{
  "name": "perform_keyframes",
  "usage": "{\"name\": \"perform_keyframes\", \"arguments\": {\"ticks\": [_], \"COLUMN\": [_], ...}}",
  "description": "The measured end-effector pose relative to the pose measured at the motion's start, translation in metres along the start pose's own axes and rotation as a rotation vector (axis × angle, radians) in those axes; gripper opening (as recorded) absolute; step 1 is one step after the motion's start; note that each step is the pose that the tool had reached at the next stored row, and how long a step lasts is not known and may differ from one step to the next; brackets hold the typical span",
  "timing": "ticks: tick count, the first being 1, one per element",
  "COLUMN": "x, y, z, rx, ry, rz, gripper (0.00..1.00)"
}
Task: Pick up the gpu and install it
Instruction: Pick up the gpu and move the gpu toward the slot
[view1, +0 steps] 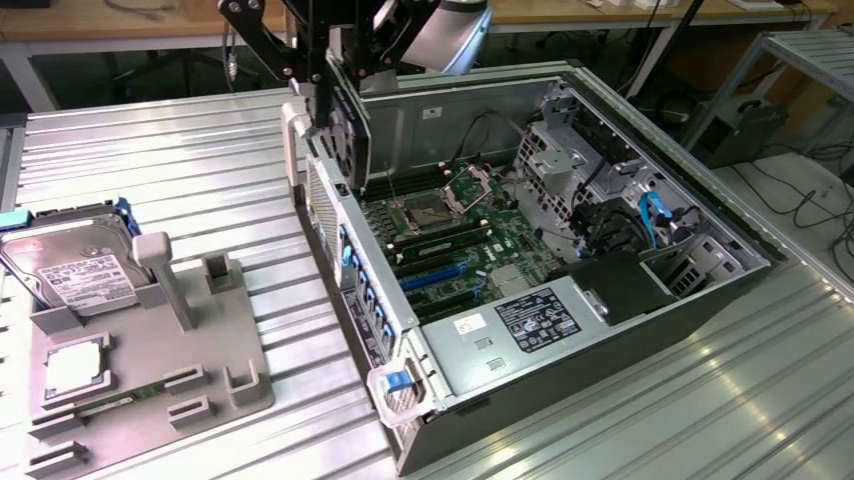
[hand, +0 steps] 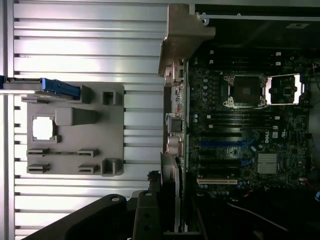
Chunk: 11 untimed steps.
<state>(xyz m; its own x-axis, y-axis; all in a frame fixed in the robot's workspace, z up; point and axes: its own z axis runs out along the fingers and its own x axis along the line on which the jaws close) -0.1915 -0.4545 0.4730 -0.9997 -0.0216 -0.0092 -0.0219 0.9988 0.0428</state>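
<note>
Grey fixture tray (view1: 227, 340) lies nearest, at the exterior view's left, on the slatted metal table (view1: 187, 150). A silver hard drive (view1: 74, 265) stands in its far corner and a square processor chip (view1: 76, 365) sits in a pocket closer in.

Just beyond it is the open computer case (view1: 441, 120), lying on its side with the motherboard (view1: 441, 225) exposed. The blue expansion slots (view1: 434, 270) are empty.

Above the case's rear wall, the gripper (view1: 334, 85) is clamped on the gpu (view1: 344, 130). The card hangs upright, on edge, with its pale bracket toward the table side. It is over the case rim and clear of the board, not seated. In the wrist view the fingers (hand: 150, 210) show dark, just beside the case edge.

Benches and cables stand farthest off.

Risks, as judged:
- The bracket hangs close to the rear wall, so it could catch the rim or the slot covers if the card comes down off line.
- The card edge may miss the slot and bear on nearby parts.
- Any tilt in the grasp would jam the connector.
</note>
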Motion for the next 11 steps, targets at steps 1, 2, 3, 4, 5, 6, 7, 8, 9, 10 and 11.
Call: {"name": "perform_keyframes", "arguments": {"ticks": [1,2,3,4,5,6,7,8,9,10,11], "x": [-0.001,-0.002,-0.004,-0.005,-0.005,-0.006,-0.007,-0.008,-0.009,-0.011,-0.012], "y": [0.0,-0.0001,-0.0001,-0.0001,-0.0001,-0.0001,-0.0002,-0.0002,-0.0002,-0.0002,-0.0003], "z": [0.0,0.0,0.0,0.0001,0.0001,0.0001,0.0001,0.0001,0.0001,0.0002,0.0002], "rx": [0.0,-0.0001,0.0,0.0,0.0,0.0,0.0,0.0,0.0,0.0,0.0], "ry": [0.0001,0.0,0.0,0.0,0.0,0.0,0.0,0.0,0.0,0.0,0.0], "rz": [0.0,0.0,0.0,0.0,0.0,0.0,0.0,0.0,0.0,0.0,0.0], "gripper": [0.28,0.28,0.28,0.28,0.28,0.28,0.28,0.28,0.28,0.28,0.28]}}
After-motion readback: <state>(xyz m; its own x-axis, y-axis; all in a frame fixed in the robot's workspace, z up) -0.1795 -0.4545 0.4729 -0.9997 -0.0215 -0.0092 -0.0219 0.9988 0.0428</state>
